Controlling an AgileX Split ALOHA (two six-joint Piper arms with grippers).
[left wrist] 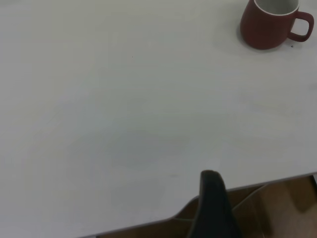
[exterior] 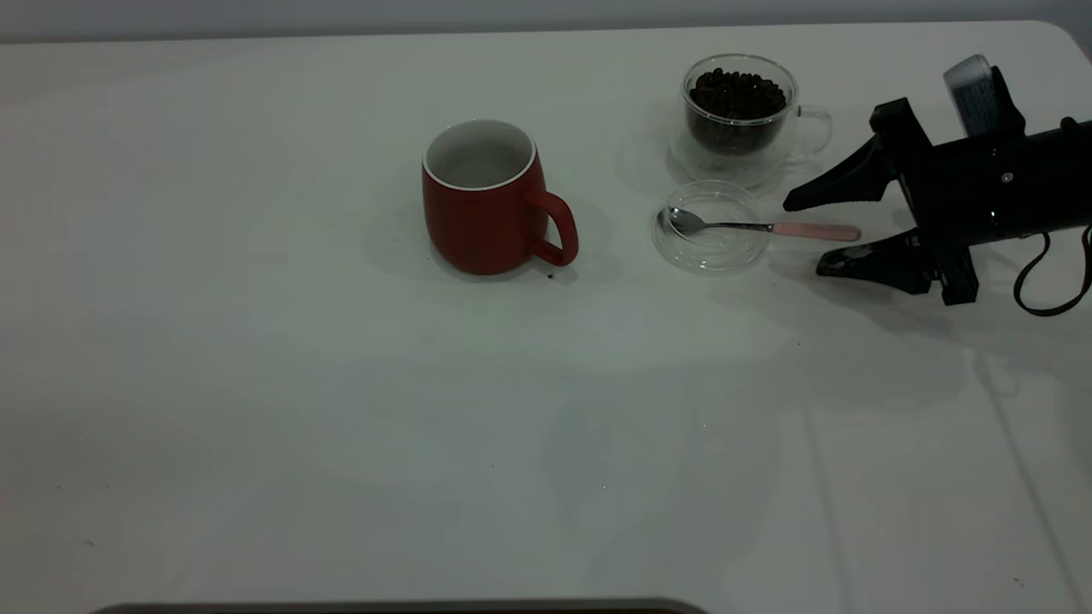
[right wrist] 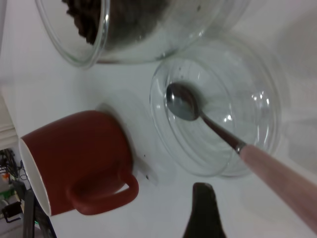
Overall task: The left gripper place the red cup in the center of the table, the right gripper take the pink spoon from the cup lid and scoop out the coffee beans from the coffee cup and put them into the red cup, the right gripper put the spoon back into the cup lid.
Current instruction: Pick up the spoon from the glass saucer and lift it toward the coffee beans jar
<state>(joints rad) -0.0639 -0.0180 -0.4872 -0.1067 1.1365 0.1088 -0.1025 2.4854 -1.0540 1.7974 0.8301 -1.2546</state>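
Two fingers of my right gripper (exterior: 815,232) stand apart around the pink spoon (exterior: 759,227) handle, lying across the cup lid (exterior: 711,227).

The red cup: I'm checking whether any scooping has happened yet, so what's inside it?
The red cup shows only bare white inner wall, with no coffee beans visible. Its very bottom is hidden by the rim. The pink spoon lies on the cup lid.
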